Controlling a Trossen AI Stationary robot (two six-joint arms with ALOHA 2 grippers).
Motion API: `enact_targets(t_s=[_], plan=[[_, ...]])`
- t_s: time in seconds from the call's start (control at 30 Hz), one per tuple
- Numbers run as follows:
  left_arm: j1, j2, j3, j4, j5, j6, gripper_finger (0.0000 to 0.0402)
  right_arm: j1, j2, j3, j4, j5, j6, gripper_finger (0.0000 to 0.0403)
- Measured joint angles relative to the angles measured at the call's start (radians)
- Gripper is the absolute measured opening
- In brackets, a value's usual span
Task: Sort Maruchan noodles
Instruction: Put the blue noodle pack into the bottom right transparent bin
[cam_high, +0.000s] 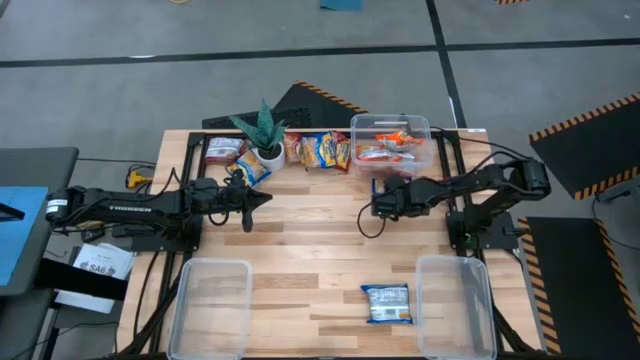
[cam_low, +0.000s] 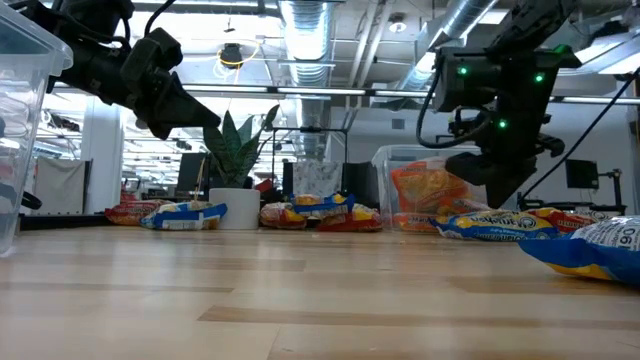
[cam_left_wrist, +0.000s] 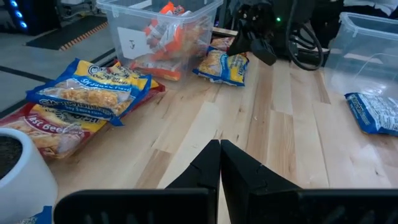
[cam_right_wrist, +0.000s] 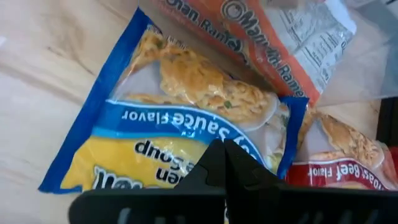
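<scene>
Now the right gripper (cam_high: 378, 205) is being held low over a blue-and-yellow packet (cam_right_wrist: 180, 130), just in front of the far clear bin (cam_high: 390, 140) at the back of the table (cam_high: 310, 250). In the right wrist view its fingers are pressed tip to tip, with nothing between them, and the wrapper is filling the frame directly beneath; nothing is being gripped yet. That placement is probably being chosen because this packet is lying free on the wood, easier to reach than those behind the bin wall.

Orange packets (cam_high: 385, 150) are being kept inside that far bin, seemingly as one sorted colour. A row of loose packets (cam_high: 318, 150) is lying along the back edge between the bin and the potted plant (cam_high: 262, 135), with more packets (cam_high: 222, 150) on the plant's other side. One blue packet (cam_high: 387, 303) is lying alone near the front, just beside the right front bin (cam_high: 455, 305) but not in it. The left front bin (cam_high: 212, 300) is holding nothing visible.

Meanwhile the left gripper (cam_high: 258, 198) is being parked above the boards close to the plant, its fingers closed together and empty in its own wrist view, apparently waiting clear of the other arm's work.
</scene>
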Motion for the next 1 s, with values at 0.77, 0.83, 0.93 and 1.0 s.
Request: enact_targets(t_s=[0.77, 0.83, 0.93, 1.0], plan=[[0.000, 0.000, 0.000, 0.066, 0.085, -0.030, 0.0000, 0.004, 0.177, 0.030, 0.219, -0.082, -0.114, 0.0007], [0.000, 0.000, 0.000, 0.082, 0.085, -0.024, 0.0000, 0.015, 0.210, 0.057, 0.205, -0.066, -0.125, 0.0007], [0.000, 0.000, 0.000, 0.091, 0.087, -0.025, 0.0000, 0.039, 0.226, 0.111, 0.233, -0.106, -0.159, 0.0006], [0.000, 0.000, 0.000, 0.100, 0.104, -0.033, 0.0000, 0.066, 0.227, 0.150, 0.266, -0.154, -0.179, 0.0006]])
